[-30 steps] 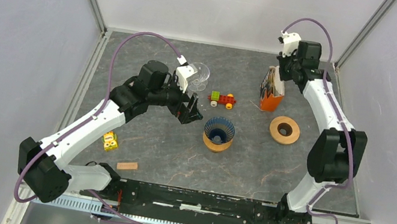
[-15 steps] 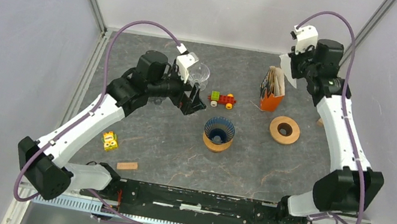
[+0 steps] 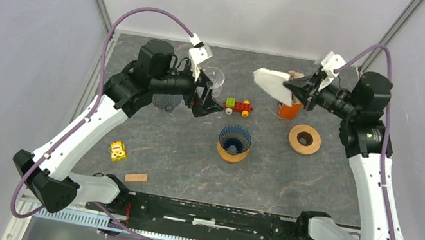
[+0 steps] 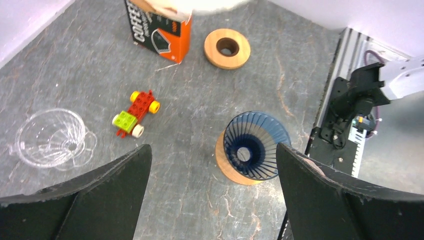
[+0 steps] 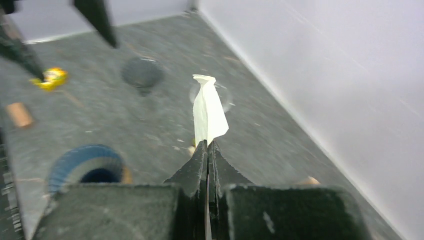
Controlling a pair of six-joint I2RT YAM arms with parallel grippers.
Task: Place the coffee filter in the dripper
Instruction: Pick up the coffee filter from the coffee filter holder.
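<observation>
The white paper coffee filter hangs in the air, pinched flat at one edge by my right gripper, which is shut on it; the right wrist view shows the filter sticking out beyond the closed tips. The blue ribbed dripper stands upright on its round wooden base at the table's middle, below and to the left of the filter. My left gripper hovers open and holding nothing to the upper left of the dripper. From the left wrist, the dripper lies under the right finger.
An orange coffee-filter box stands under the right gripper, with a wooden ring in front of it. A clear glass dripper and a toy car lie near the left gripper. A yellow block and a wooden block sit front left.
My right arm has drawn the filter up from the orange box and swung it left over the table. The left arm has risen and drawn back slightly, still open.
</observation>
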